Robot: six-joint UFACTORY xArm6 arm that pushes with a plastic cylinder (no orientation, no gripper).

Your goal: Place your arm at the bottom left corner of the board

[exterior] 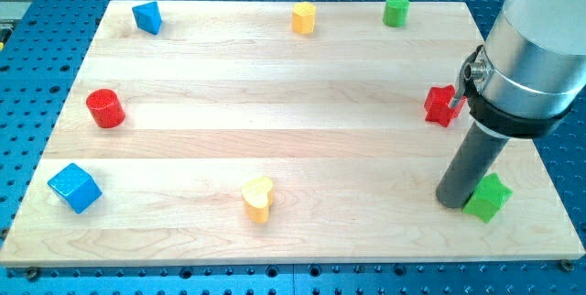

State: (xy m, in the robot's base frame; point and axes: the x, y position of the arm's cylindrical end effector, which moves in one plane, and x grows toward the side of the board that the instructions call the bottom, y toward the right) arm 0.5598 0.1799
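My tip (455, 203) rests on the table (302, 139) at about 4 o'clock from its centre, far over on the view's right. It stands just beside the green block (487, 196), which sits at its 3 o'clock and looks to be touching or nearly touching it; I cannot tell which. The red star-shaped block (443, 105) lies at roughly 12 o'clock from my tip, partly behind the arm.

There is no hand on this arm, only the rod, so it neither opens nor closes and grips nothing.

The target, the bottom left corner of the table (27, 256), lies at about 8 o'clock from the centre, almost the whole width away. I judge the task barely begun: the long crossing leftward is all left to do.

On that path, the yellow heart-shaped block (258, 198) sits near 6 o'clock from the centre, and the blue cube (73, 188) is near the corner. The red cylinder (105, 108) at 9 o'clock, the blue block (146, 16), the yellow block (303, 17) and the green cylinder (396, 10) along the top are well clear.
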